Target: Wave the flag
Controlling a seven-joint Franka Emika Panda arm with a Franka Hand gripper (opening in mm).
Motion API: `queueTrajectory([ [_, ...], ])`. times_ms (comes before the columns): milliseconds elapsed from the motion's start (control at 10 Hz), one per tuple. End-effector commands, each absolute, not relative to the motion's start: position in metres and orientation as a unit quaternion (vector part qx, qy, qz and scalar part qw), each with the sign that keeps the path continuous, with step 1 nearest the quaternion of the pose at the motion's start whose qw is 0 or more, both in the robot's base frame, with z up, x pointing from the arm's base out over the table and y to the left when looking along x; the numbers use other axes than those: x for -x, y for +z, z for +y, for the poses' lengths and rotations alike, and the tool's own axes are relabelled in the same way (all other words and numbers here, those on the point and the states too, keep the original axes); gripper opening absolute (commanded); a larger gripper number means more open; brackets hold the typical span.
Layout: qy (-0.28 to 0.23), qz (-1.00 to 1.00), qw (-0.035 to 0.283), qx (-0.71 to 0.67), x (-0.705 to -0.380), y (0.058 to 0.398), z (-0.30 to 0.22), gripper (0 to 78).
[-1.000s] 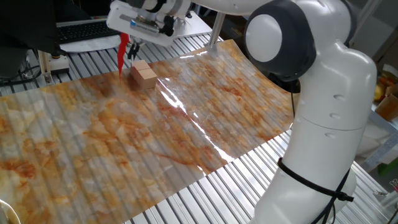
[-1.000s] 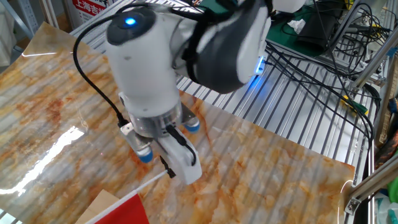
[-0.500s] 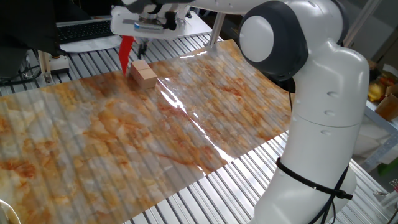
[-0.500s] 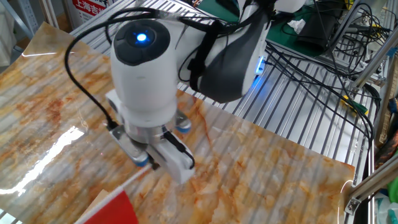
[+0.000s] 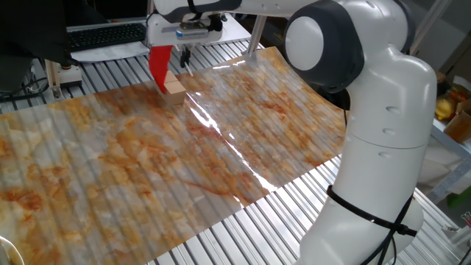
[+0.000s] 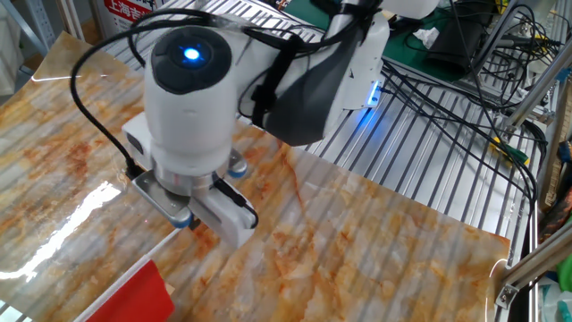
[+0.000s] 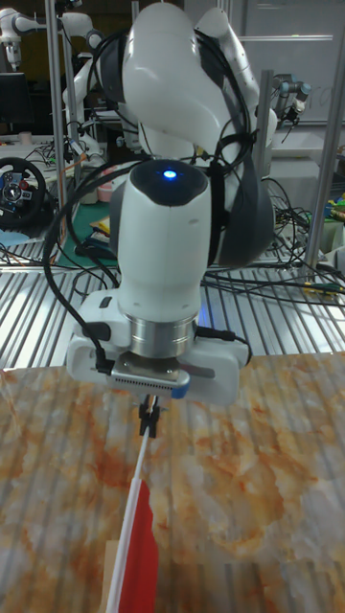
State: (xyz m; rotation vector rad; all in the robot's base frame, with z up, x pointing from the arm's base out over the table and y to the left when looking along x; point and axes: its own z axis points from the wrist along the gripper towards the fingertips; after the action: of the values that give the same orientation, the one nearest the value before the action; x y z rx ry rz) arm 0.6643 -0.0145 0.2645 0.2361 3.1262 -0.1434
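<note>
Flag (image 5: 160, 65): small bright red cloth on a thin pale stick, a tan wooden block (image 5: 175, 86) just below and beside the cloth in one fixed view, both at the far edge of the orange-marbled sheet (image 5: 184, 162), toward 11 o'clock of that view. In the tall fixed view the stick's long axis runs from its bare end at 12 o'clock, under the wrist, down toward 7 o'clock, with the red cloth (image 7: 141, 560) hanging along its other end near the picture's bottom edge. Gripper (image 7: 148, 419): dark fingertips pressed together, pinching the stick's bare end, flag held off the sheet.
</note>
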Motion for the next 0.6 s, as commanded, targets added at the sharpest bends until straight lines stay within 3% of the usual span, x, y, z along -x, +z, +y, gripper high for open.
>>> queueTrajectory([
  [100,-0.132,0.990,0.020,0.044,-0.691,0.288,-0.104,1.1],
  [600,-0.128,0.990,0.017,0.056,-0.703,0.297,-0.118,1.1],
])
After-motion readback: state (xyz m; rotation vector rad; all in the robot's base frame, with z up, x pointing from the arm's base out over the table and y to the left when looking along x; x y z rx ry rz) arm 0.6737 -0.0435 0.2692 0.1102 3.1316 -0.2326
